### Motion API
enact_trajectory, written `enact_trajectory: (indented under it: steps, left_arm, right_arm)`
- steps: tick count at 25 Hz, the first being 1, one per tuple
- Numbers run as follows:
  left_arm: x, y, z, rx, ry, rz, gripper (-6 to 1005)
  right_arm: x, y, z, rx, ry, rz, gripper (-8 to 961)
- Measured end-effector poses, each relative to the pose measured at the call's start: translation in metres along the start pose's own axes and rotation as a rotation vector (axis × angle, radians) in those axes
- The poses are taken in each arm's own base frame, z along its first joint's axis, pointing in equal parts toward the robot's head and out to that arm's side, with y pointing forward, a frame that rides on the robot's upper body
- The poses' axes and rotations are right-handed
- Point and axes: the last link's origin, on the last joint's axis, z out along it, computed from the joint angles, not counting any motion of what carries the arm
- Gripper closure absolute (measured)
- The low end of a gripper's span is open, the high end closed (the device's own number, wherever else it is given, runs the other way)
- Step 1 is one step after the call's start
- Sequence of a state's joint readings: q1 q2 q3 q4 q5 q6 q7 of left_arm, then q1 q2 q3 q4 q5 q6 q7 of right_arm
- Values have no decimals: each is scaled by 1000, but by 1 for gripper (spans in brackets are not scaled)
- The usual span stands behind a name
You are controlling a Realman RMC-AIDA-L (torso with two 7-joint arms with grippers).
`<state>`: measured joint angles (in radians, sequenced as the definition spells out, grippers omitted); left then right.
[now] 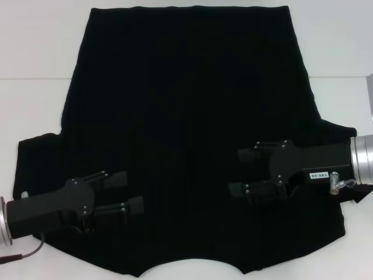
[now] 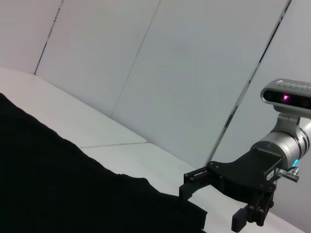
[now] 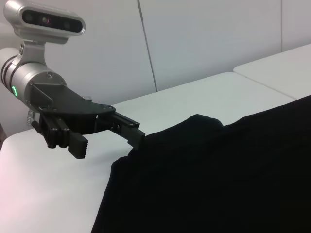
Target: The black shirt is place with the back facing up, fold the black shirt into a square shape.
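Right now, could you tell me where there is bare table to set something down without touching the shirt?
Bare white table lies at both far corners, flanking the black shirt's hem, with a narrower margin outside each sleeve. The middle and near side are crowded: shirt covers them, with the open left hand and open right hand over it.

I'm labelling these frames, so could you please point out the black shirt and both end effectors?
black shirt (image 1: 186, 116): head view, middle of the spread fabric.
left end effector (image 1: 133, 191): head view, midway between its open fingertips.
right end effector (image 1: 239, 172): head view, midway between its open fingertips.
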<state>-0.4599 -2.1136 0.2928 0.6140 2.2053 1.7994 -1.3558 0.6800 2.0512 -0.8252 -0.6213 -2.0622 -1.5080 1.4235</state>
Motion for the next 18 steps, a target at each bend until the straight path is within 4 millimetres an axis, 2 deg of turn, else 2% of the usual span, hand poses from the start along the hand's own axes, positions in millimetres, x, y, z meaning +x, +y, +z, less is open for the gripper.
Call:
enact_trajectory:
  steps: [12,18]
  left_arm:
    - [0,-1,-1,5,-1,-25,113]
    - [10,-14,-19,100,-31,-203,112]
  right_arm:
    - [-2,-1,1,6,-2,-3,29]
    - [-4,-5,-1,25,-17,4,29]
